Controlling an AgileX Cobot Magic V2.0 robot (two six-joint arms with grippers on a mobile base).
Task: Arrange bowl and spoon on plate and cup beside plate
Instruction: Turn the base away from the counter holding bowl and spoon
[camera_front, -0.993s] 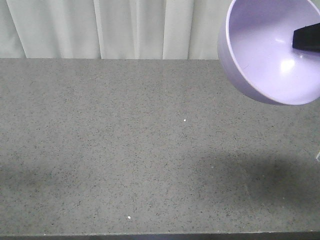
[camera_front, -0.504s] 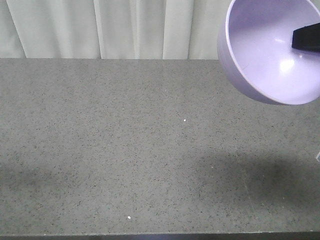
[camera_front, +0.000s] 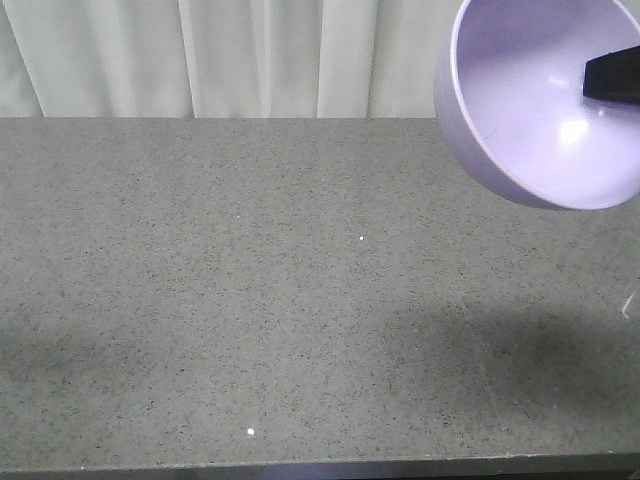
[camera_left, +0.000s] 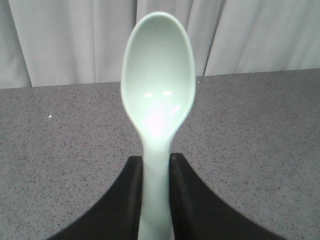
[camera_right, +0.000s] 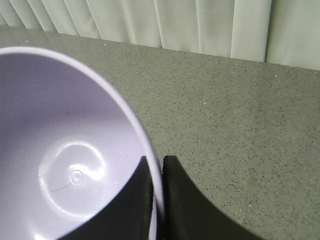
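Frame edges across bowl (camera_front: 530, 120), spoon (camera_left: 157, 100)

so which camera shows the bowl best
The front-facing view: the bowl shows its outer wall and most of its inside, held up above the table, cut by the frame's right edge. The right wrist view shows only part of the inside, with the rim pinched in the right tool. The left wrist view shows none of it.

— What stands at the back?
— A pale pleated curtain (camera_front: 250, 55) hangs in soft vertical folds all along 12 o'clock.
— And below it?
— A grey speckled stone countertop (camera_front: 200, 300), evenly lit. A broad soft shadow (camera_front: 500, 350) darkens it toward 4 o'clock. One white speck (camera_front: 361, 237) sits near the centre, and another at 6 o'clock.
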